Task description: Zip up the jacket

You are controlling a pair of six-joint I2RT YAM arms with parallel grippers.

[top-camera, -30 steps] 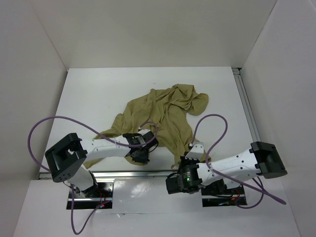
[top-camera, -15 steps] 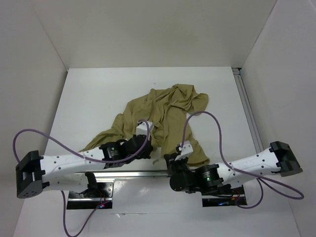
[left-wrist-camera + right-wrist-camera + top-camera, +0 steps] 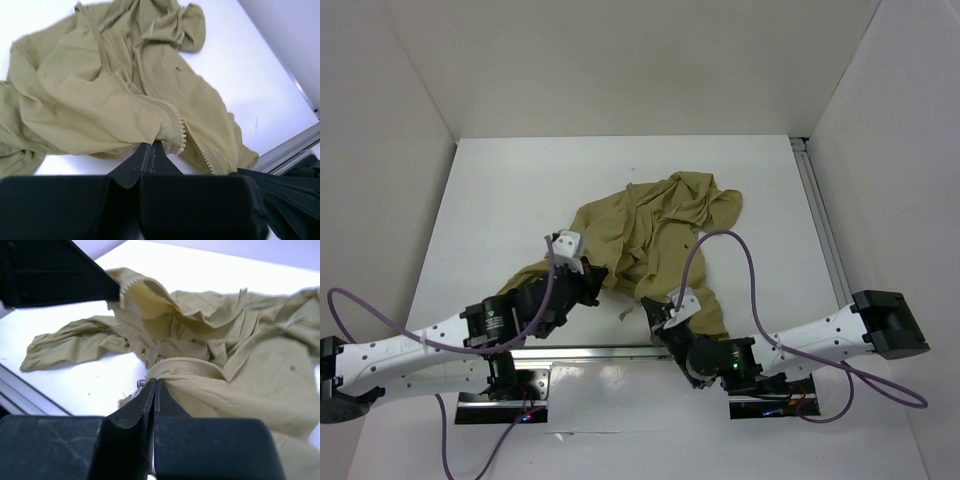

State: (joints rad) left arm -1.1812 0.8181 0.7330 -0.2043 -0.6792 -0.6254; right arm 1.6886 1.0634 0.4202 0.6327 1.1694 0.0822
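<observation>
From above, the jacket (image 3: 660,225) lies crumpled on the white desk (image 3: 500,195), a little right of the middle, with its bulk bunched toward the far side. One sleeve (image 3: 525,278) trails toward the near-left. Both arms reach in from the near edge. The left pincer (image 3: 594,277) sits at the garment's near-left edge and the right pincer (image 3: 651,312) at its near hem, the two close together but apart. Purple cables (image 3: 720,245) loop over each arm. In the left wrist view, the left pincer (image 3: 152,146) has its fingers pressed together, pinching a fold of the front edge. The pale zip teeth (image 3: 178,131) curl just past the fingertips and run on down to the right. The rest of the khaki cloth spreads away across the desk, and a metal rail (image 3: 292,149) shows at the lower right. In the right wrist view, the right pincer (image 3: 154,384) is likewise clamped tight, nipping the fabric where another row of teeth (image 3: 185,359) arcs away to the right. A small greyish piece sits beside the fingertips, too blurred to identify. At the upper left of this view the other arm's dark fingers hold a raised flap of the jacket, toothed edge outward.
</observation>
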